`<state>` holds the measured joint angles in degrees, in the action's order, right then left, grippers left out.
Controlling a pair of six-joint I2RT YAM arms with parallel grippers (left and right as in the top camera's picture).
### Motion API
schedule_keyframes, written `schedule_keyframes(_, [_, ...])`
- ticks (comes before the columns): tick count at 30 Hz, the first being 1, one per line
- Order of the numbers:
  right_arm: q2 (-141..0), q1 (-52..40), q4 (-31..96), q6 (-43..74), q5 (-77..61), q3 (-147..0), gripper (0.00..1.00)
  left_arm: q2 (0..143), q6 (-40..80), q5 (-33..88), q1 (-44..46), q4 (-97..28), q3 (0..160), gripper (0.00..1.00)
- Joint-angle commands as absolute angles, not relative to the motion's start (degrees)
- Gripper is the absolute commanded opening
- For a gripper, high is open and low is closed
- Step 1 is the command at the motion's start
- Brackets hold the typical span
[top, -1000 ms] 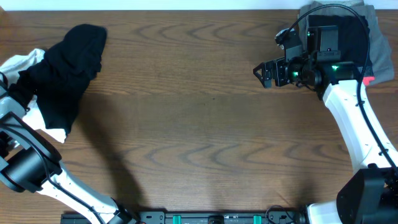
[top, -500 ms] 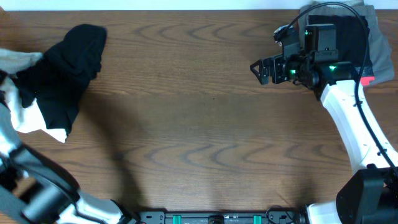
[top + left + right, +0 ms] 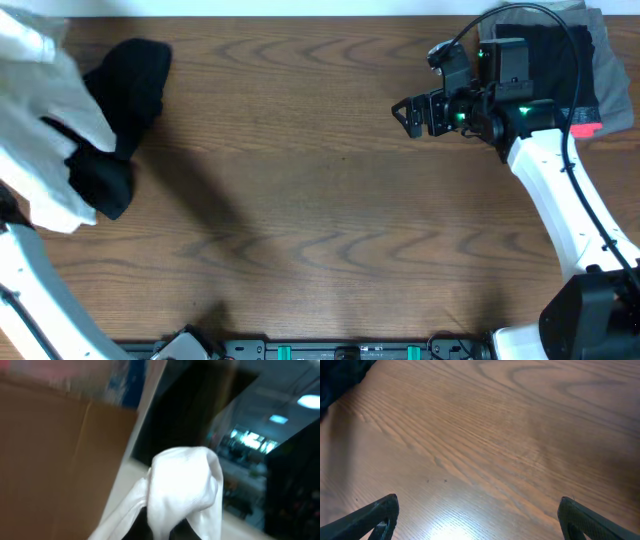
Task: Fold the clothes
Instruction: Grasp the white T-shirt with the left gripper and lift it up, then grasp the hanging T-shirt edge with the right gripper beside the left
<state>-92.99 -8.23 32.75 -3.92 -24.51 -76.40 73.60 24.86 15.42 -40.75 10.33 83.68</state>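
A brown wood-grain worktop (image 3: 320,220) fills the overhead view. The left gripper is clamped shut, its fingers hidden behind the bunched white T-shirt (image 3: 185,490) it holds up before its wrist camera. A brown panel (image 3: 55,450) and a dim room lie behind. From above, the shirt is a blurred white mass at the far left edge, partly covering the crumpled black garment (image 3: 125,85) on the wood. The right gripper (image 3: 405,117) hovers with jaws wide over bare wood at top right, holding nothing. Behind its arm sits a heap of dark and grey fabric (image 3: 598,45).
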Motion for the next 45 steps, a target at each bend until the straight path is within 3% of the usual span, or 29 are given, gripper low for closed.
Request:
schedule_keyframes(1, [-93.1,-8.9,32.8,-3.2,-25.1,-76.8,0.99,70.9,29.5,19.3,-40.6,11.2,87.2,0.06])
schedule_keyframes(11, [-92.9,-8.6,32.4,-3.2,-27.9,-76.9,0.98,70.6,31.6,33.5,-29.6,7.1,89.2,0.06])
schedule_keyframes(26, [-85.0,-8.0,35.1,-2.6,-32.7,-76.9,0.95,77.8,28.1,34.1,-6.3,-0.5,89.2,0.06])
schedule_keyframes(38, [-85.5,-10.1,26.6,-13.7,-42.5,-76.9,0.94,78.2,28.0,34.1,-0.5,-12.2,89.2,0.06])
schedule_keyframes(45, [-87.7,-17.5,20.1,-13.8,-43.8,-76.9,0.85,78.2,25.5,34.0,2.5,-12.8,89.2,0.06])
